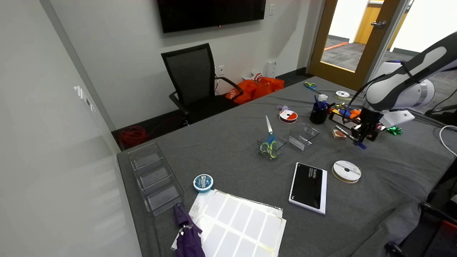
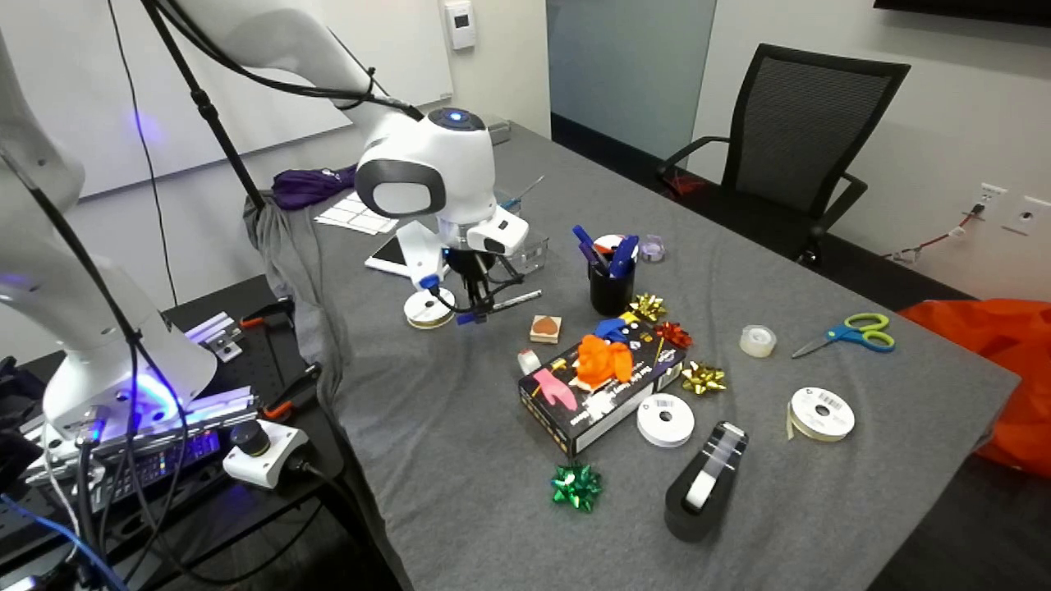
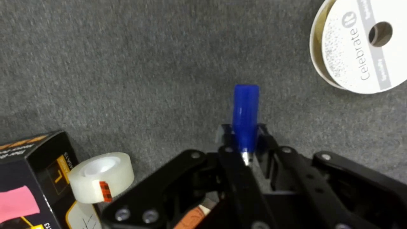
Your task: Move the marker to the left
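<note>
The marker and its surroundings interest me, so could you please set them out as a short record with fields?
Marker: blue at one end, paler barrel; held, apparently raised above the table
Gripper: closed on the marker's blue end
Wrist view, upper right: spool
Wrist view, lower left: tape roll beside a black box
Pen cup: black, with blue pens in it
Upright scissors: blade up, handles in a clear bin
Flat scissors: on the table
</note>
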